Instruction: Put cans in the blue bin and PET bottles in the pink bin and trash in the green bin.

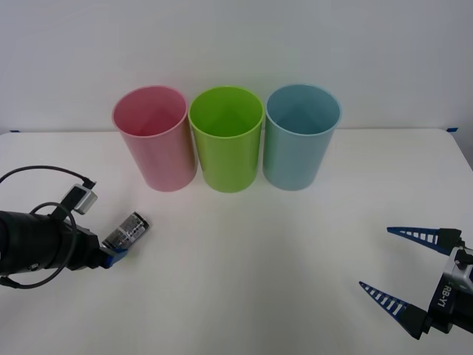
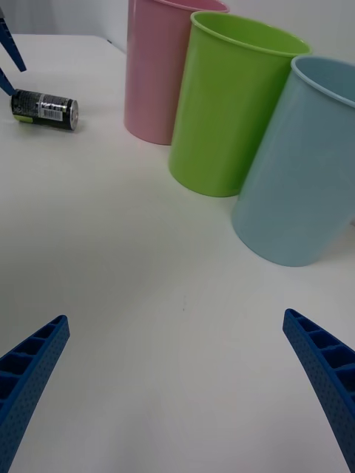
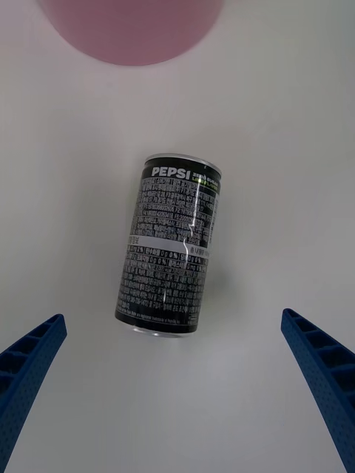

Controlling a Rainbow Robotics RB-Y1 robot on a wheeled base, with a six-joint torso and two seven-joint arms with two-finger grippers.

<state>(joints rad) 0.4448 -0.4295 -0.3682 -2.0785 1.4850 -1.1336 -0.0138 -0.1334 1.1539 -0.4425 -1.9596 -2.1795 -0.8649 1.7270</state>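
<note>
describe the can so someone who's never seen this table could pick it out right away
On the white table, three tall bins stand in a row: the pink bin, green bin, blue bin. In front of the pink one, toward the robot's left, the can lies on its side by the open left gripper. It is small, black, silver-ended, far shorter than the bins.

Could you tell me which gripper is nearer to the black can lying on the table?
Left. The left gripper is open right at the can, fingers on either side of it. The right gripper is open far across the table's other side.
</note>
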